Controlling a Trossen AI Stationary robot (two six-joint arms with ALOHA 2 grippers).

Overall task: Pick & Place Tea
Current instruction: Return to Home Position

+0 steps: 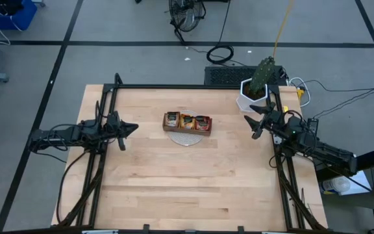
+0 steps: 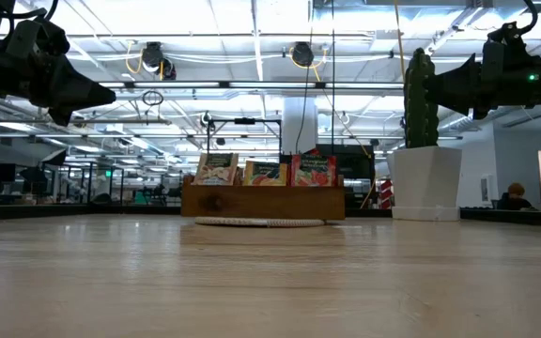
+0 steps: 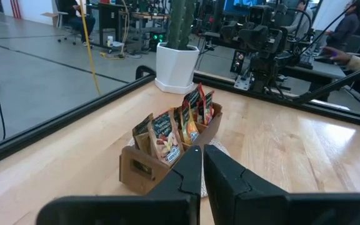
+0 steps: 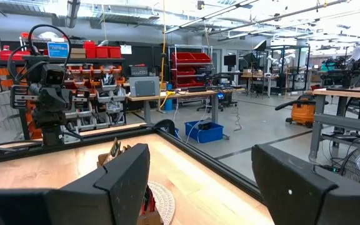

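Since every sachet you can see sits in the wooden tray (image 1: 187,130) and none lies loose on the tabletop (image 1: 174,188), I read the sorting as done and both arms as parked clear.

Left hand (image 1: 134,127) hangs over the tabletop's left side, well apart from the tray. Its fingers are closed together with nothing between them.

Right hand (image 1: 254,121) hangs near the right edge, close to the potted cactus (image 1: 257,88). Its fingers are partly open and hold nothing.

Both point inward toward the tray and sit off the surface. That suits a rest pose, my guess: both hands are still.

Tea, by compartment:
- left: pale beige sachets (image 2: 216,169)
- middle: orange-yellow sachets (image 2: 264,173)
- right: red sachets (image 2: 315,171)

All stand on edge with their tops above the tray wall, some leaning a little. The dividers keep the kinds apart. Can't count per compartment.

The tray rests on a round woven mat (image 2: 266,222), mid-tabletop toward the far side.
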